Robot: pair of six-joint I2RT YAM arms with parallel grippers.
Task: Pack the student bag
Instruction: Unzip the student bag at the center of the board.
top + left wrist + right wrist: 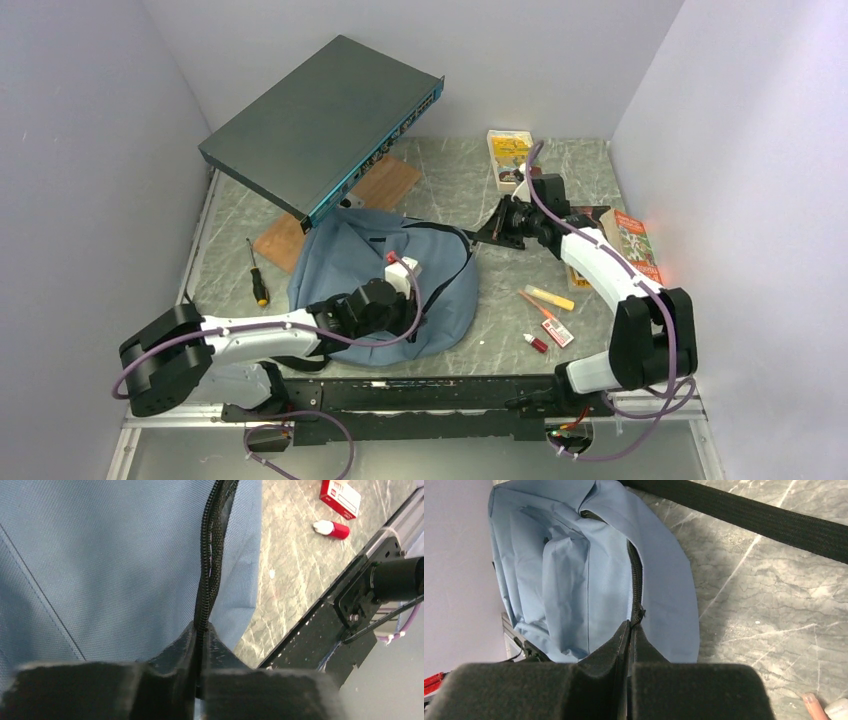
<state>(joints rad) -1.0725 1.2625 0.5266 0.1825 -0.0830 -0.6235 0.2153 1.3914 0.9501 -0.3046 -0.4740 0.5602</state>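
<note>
The blue-grey student bag (380, 270) lies flat in the middle of the table, its black zipper partly open. My left gripper (400, 295) is over the bag's near right part. In the left wrist view the left gripper (201, 630) is shut on the bag's black zipper edge (212, 555). My right gripper (487, 234) is at the bag's far right edge. In the right wrist view the right gripper (631, 626) is shut on the zipper edge (636, 580) of the bag (574, 570). A black strap (749, 515) runs across the table beyond it.
A dark grey metal box (320, 120) leans tilted over the bag's top, on a wooden board (385, 185). A screwdriver (257, 275) lies left. A yellow marker (550, 297), a red box (557, 332), a small red bottle (537, 343) and a book (635, 245) lie right. A card box (508, 155) stands behind.
</note>
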